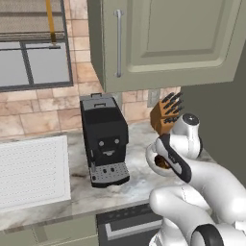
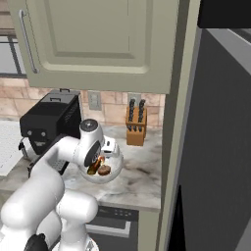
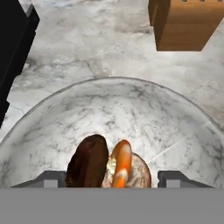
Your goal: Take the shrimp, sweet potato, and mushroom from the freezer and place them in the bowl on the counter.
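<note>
The whitish marbled bowl [image 3: 131, 109] stands on the counter [image 3: 87, 52] directly under my gripper [image 3: 111, 177]. Three things lie in it close together: a dark brown sweet potato [image 3: 89, 162], the thin orange shrimp [image 3: 121, 162] and a pale brown mushroom [image 3: 139, 174] partly under the shrimp. My fingertips stand wide apart on either side of the pile and touch nothing, so the gripper is open. From the right base view the hand [image 2: 104, 152] hovers just over the bowl [image 2: 116, 169]. The dark grey freezer [image 2: 215, 147] rises at the right.
A black coffee machine [image 1: 103, 137] stands left of the bowl, and a wooden knife block [image 2: 136, 125] is behind it against the brick wall. Green upper cabinets [image 1: 168, 38] hang overhead. A white ribbed mat [image 1: 33, 170] lies at far left. The dark dishwasher [image 1: 129, 223] sits below the counter edge.
</note>
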